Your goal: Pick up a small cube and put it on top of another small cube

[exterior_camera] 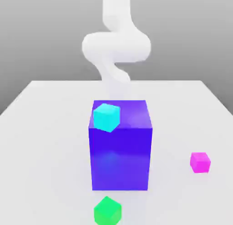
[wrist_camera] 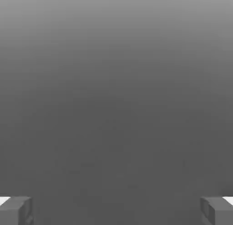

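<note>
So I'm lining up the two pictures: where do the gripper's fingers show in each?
Exterior view: I can't make out the fingers; the white arm rises behind the big blue block.
Hand view: the fingers sit at two corners of the frame, wide apart, the gripper open.
Shared landmark: only the plain grey background.

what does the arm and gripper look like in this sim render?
The arm is plain white with smooth, rounded, tube-like segments; no cables, markings or logos are visible. The gripper shows in the hand view as two blocky grey fingers with lighter, near-white patches at the outer edges.
</note>
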You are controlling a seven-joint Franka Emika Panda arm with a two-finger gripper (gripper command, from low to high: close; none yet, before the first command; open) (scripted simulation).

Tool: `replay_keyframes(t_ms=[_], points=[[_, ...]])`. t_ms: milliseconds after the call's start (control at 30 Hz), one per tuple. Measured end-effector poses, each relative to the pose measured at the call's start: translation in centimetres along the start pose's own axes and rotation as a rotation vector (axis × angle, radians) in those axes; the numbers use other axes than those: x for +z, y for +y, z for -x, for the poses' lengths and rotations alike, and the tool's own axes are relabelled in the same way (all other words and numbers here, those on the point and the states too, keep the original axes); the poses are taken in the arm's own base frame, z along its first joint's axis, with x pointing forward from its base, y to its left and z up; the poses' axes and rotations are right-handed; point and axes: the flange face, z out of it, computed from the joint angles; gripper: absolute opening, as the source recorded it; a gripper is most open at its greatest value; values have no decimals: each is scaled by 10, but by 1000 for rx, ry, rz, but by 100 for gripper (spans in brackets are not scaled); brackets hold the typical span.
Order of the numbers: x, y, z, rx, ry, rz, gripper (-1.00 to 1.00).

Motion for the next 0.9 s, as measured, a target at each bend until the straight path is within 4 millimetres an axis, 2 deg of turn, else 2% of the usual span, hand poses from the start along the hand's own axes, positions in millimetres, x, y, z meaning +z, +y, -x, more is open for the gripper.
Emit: replay_keyframes(t_ms=[300,467,633,800,833,900], points=[[108,51,36,-424,-296,135,0],[158,80,68,-661,-483,163,0],[200,111,107,-895,-684,155,0],[249,140,142,-941,-725,150,0],[255,143,146,-942,-726,149,-100],[255,143,146,-942,-726,149,-100]])
